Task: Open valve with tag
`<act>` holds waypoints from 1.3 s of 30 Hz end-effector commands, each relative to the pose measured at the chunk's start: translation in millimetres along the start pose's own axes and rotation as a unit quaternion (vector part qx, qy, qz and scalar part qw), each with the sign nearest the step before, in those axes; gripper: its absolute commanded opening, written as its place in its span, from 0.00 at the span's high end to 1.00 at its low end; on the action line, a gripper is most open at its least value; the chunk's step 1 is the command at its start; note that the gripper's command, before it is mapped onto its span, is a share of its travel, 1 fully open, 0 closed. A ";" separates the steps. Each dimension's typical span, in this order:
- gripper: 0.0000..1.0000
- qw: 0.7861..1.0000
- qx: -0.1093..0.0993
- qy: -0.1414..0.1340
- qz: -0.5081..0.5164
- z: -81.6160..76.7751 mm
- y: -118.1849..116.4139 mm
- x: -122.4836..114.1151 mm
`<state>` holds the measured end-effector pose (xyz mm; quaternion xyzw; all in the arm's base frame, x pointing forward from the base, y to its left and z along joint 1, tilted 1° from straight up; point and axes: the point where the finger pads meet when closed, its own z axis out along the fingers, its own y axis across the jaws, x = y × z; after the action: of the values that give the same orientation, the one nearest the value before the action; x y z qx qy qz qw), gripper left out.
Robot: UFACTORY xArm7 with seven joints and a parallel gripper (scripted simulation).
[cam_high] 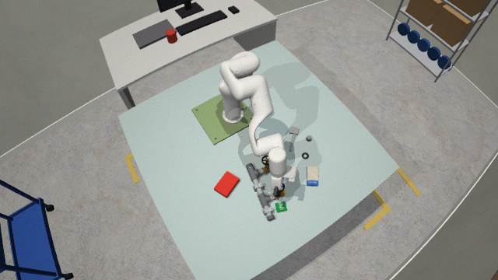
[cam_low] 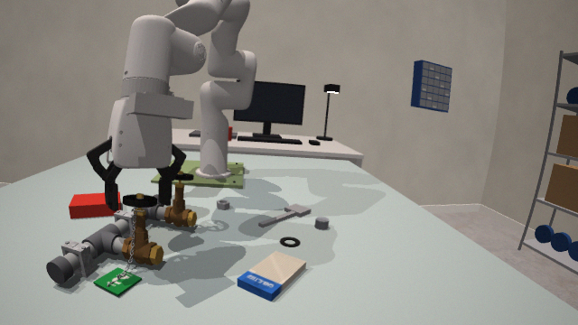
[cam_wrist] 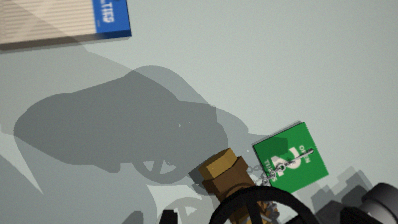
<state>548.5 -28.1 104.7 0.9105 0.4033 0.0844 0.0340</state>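
Observation:
A grey pipe [cam_low: 97, 241] lies on the table with two brass valves. The near valve [cam_low: 141, 246] has a black handwheel [cam_low: 139, 199] and a chain down to a green tag [cam_low: 117, 283]. In the wrist view the green tag [cam_wrist: 290, 157] reads "open 2 turns" and the near valve's handwheel [cam_wrist: 258, 212] is at the bottom edge. The far valve [cam_low: 181, 212] stands behind it. My gripper [cam_low: 137, 191] is open, its fingers astride the near handwheel, not touching it. In the top view my gripper [cam_high: 278, 190] is over the near valve.
A red block [cam_low: 92, 205] lies left of the pipe. A blue and tan box [cam_low: 272, 275], a black ring [cam_low: 289, 245], a grey hammer [cam_low: 284, 214], a grey cap [cam_low: 321, 222] and a nut [cam_low: 222, 204] lie to the right. The green base plate [cam_low: 203, 173] is behind.

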 end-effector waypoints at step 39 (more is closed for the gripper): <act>0.00 0.631 0.009 0.022 0.775 -1.6 1.4 1.1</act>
<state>548.4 -28.2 104.6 0.9325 -0.3396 0.1003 -0.0710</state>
